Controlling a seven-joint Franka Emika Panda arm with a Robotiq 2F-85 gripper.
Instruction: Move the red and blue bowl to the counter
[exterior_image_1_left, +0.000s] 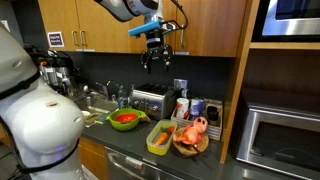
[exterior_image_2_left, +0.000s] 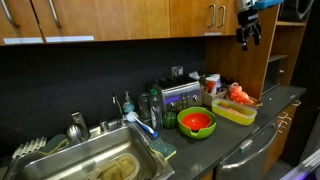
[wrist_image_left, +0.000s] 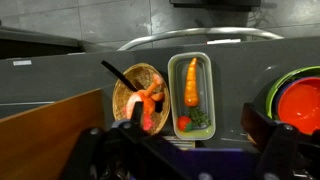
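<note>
- We saw the gripper (exterior_image_1_left: 153, 55) hanging high in the upper middle of the frame, in front of the wooden cabinet doors and well above everything on the counter (exterior_image_1_left: 128, 143).
- Its jaws stood spread wide with nothing between them. In the wrist view the two dark fingers (wrist_image_left: 272, 140) sat far apart at the bottom corners of the frame.
- The red and blue bowl (exterior_image_2_left: 197, 122) lay nested inside the larger lime-green bowl (exterior_image_2_left: 197, 134), low and centre in both exterior views. In the wrist view it was cut off at the right edge.
- Just beside it stood the yellow tray (wrist_image_left: 172, 95) with a carrot (wrist_image_left: 192, 82) in it, and beyond that the wicker basket (wrist_image_left: 125, 85).
- We judged the task not yet begun: the bowl rested in the green one, not on the bare worktop.
- The bowl looked to us like small, rigid plastic: light, stiff, unlikely to break, but smooth and likely slippery.
- We judged the rim the place to take hold, one finger inside the red hollow and one outside. However, the green bowl's wall seemed to crowd the outer face, so there was little room for that finger.
- We thought the part of the rim standing proudest of the green bowl the best entry.
- A light pinch could have lifted both bowls together or let the red one tip and slide out.
</note>
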